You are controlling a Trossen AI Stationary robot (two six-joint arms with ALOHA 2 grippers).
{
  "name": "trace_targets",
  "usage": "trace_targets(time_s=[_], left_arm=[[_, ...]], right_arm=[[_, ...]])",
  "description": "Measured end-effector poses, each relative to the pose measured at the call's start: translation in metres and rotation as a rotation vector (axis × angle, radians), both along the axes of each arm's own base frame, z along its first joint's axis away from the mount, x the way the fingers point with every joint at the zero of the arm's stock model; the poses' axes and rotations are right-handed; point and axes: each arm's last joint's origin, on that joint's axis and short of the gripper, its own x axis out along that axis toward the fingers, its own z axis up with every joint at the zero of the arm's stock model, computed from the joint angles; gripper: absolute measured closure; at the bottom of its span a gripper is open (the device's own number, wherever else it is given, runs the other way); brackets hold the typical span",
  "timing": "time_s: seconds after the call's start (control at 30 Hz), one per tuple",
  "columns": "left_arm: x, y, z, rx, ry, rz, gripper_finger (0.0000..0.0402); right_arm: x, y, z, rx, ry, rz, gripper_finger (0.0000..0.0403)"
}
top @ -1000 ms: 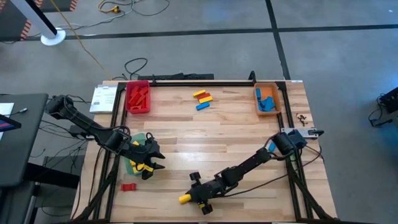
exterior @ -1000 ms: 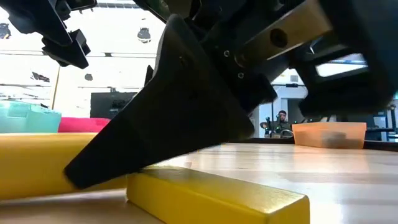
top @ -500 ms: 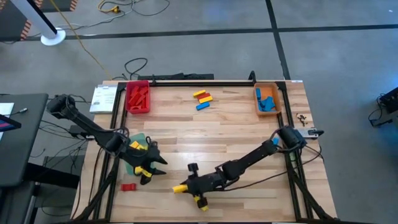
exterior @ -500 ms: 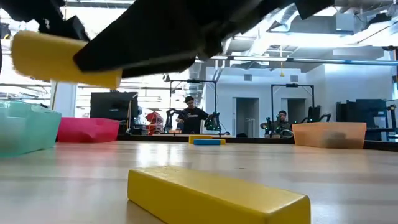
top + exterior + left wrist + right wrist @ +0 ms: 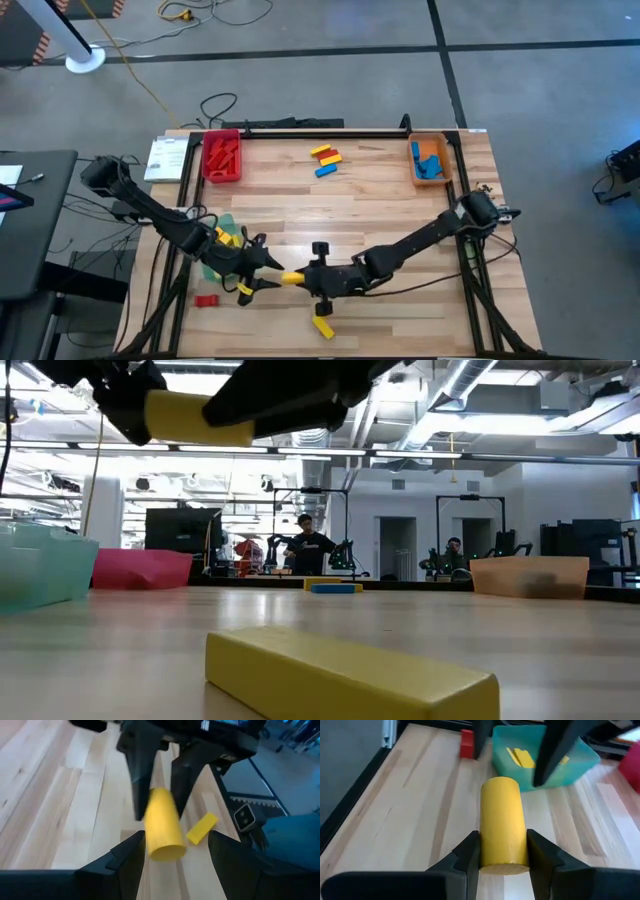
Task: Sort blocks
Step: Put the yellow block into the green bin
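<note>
High view: the right gripper (image 5: 303, 279) clamps a yellow block (image 5: 293, 277) at the table's near middle. The left gripper (image 5: 262, 271), fingers apart, faces its free end. Right wrist view: green tray (image 5: 580, 757) lies beyond.

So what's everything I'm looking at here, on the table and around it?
Held piece: one, yellow, round-ended, gripped above the table's near middle.
Loose block: one, yellow, flat on the table by the near edge.
Red block: one, near left corner.
Block pile: a few, yellow, red and blue, far middle.
Green tray: one, near left, yellow blocks inside.
Red tray: one, far left, red blocks inside.
Orange tray: one, far right, blue blocks inside.
People: two or so, in the room behind.
Left gripper: open, its fingers either side of the held piece's free end.
Right gripper: shut on the held piece.
</note>
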Motion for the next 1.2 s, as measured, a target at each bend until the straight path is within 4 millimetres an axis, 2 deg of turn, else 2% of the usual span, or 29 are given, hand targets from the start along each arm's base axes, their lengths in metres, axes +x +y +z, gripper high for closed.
trace_targets(time_s=[0.17,0.33,0.7,0.93,1.2], left_arm=[[0.010,-0.003,-0.004,0.063,-0.018,0.037,0.0189],[0.028,-0.012,0.000,0.138,-0.026,0.023,0.0189],[0.070,-0.031,0.003,0.289,0.229,0.018,0.0189],[0.077,-0.031,0.005,0.301,0.312,0.008,0.0189],[0.073,-0.029,0.001,0.248,0.383,0.004,0.0189]], right_arm=[[-0.003,-0.006,0.008,0.033,0.006,-0.043,0.0270],[-0.003,-0.009,0.007,0.041,0.022,-0.059,0.0270],[-0.007,-0.007,0.001,0.043,0.076,-0.059,0.0270],[-0.009,-0.004,0.001,0.034,0.082,-0.058,0.0270],[-0.009,-0.003,0.002,0.032,0.074,-0.057,0.0270]])
